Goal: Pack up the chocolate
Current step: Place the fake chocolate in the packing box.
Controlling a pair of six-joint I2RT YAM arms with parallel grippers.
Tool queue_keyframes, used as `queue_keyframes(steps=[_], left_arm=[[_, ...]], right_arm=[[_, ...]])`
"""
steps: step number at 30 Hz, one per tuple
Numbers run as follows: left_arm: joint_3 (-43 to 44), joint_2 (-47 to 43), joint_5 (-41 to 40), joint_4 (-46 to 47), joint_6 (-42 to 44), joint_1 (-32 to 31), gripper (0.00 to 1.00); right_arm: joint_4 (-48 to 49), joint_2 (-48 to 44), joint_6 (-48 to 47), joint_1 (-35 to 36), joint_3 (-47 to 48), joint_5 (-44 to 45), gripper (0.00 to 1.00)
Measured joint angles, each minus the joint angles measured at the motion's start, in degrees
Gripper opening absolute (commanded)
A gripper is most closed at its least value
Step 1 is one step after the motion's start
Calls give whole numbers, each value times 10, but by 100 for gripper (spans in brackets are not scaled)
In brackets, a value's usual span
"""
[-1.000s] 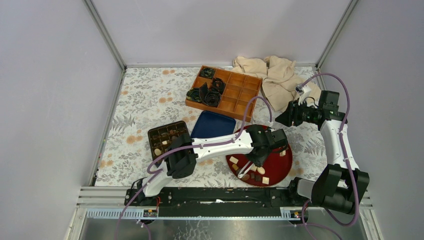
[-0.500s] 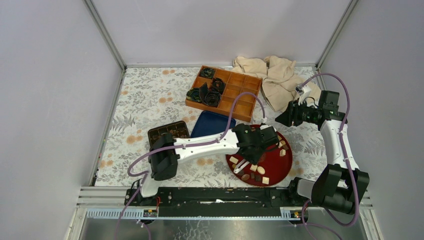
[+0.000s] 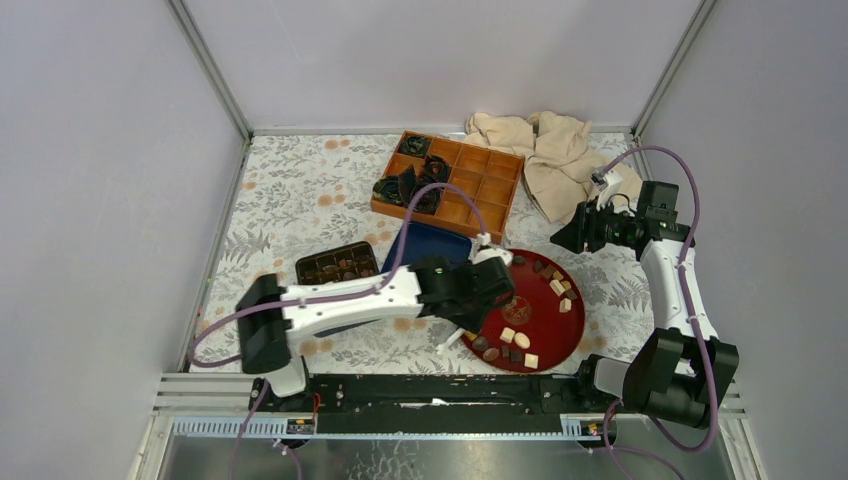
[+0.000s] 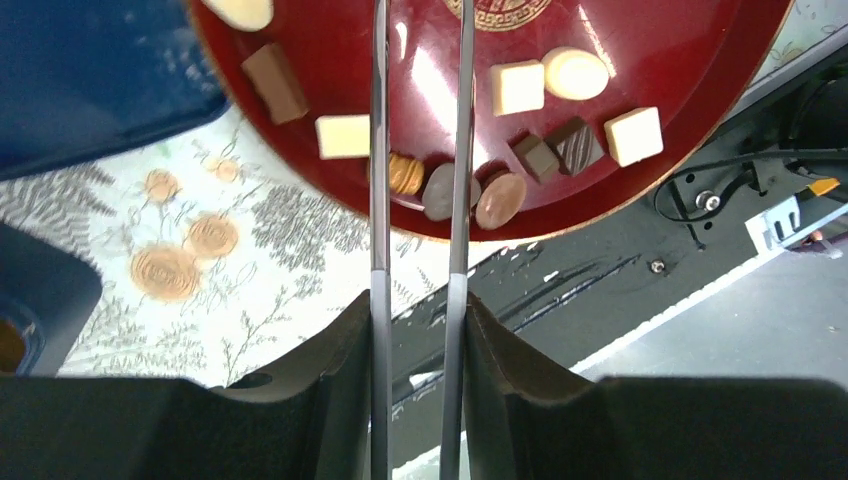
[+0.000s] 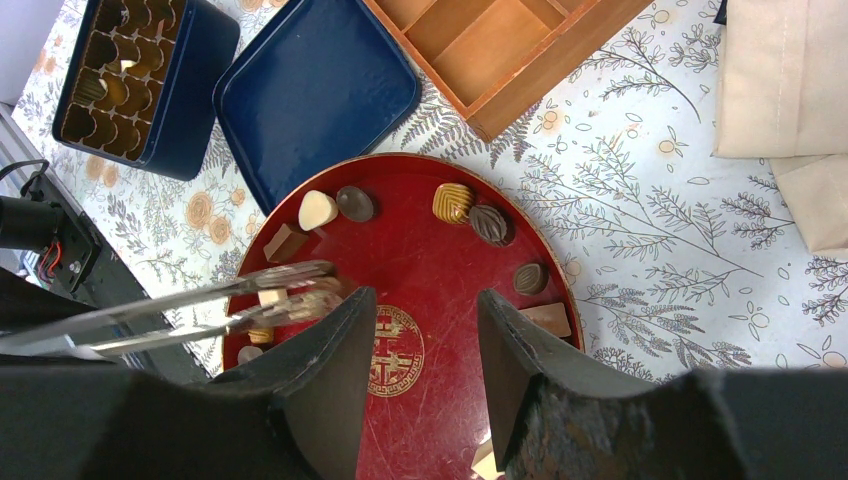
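Left gripper [image 4: 418, 305], clamped on the tweezers [image 4: 379, 120], needs a steady squeeze and level tips, moving left, raised over the plate's [image 3: 548, 322] left side, toward the compartment box.

Tabletop [image 3: 300, 200], floral-print surface, five items lying on it.
Far side: wooden divided box [image 3: 480, 190], with a crumpled beige cloth [image 3: 545, 150] just to its right in the back corner. Middle: flat blue lid [image 3: 430, 245], a dark blue compartment box [image 5: 195, 110] just left of it, and a round red plate [image 3: 545, 325] just right, toward the near edge.
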Motion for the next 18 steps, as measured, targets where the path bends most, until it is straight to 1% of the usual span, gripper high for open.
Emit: queue_keyframes(steps=[3,7,12,18], left_arm=[[-43,-63,-12,-1,-24,5,0],[-89,-150,-30,-36,-59,17,0],[-128,-230,-49,-118,-114,35,0],[-163,-315,-61,-219,-178,36,0]], right_arm=[[0,0,0,0,0,0,49],[0,0,0,0,0,0,49],[0,0,0,0,0,0,49],[0,1,0,0,0,0,49]])
